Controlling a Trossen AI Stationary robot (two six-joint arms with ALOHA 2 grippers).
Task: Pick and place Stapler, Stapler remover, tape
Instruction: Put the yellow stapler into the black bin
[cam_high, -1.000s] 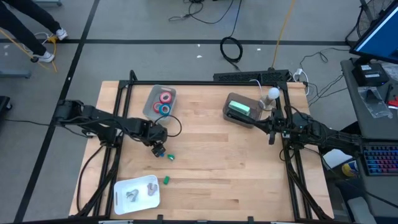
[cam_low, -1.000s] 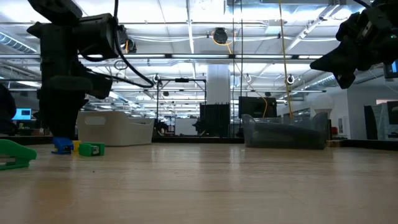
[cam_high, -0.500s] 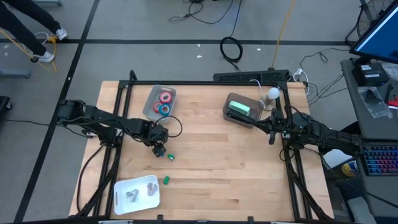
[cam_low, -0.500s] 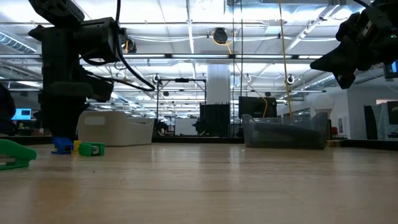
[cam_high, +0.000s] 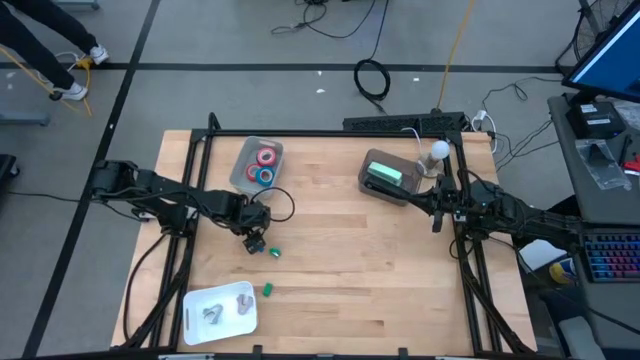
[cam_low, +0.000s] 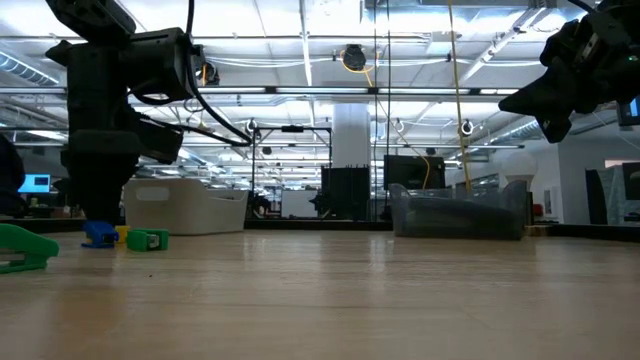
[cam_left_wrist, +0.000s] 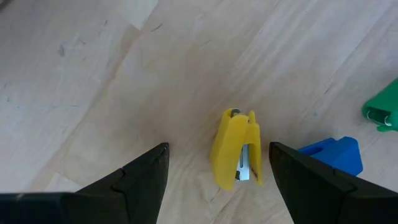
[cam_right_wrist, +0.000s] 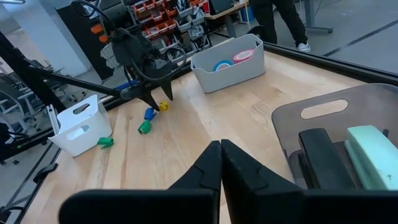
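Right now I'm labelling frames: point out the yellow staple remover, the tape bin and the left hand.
yellow staple remover (cam_left_wrist: 236, 149), left wrist view, its body.
tape bin (cam_high: 243, 170), high view, its rim.
left hand (cam_left_wrist: 217, 171), left wrist view, between its open fingertips.

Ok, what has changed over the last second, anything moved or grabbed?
Barely anything. The left end effector has settled a touch lower over the yellow staple remover, jaws open either side, nothing gripped yet. The right end effector stays shut by the dark bin; the small pieces haven't moved.
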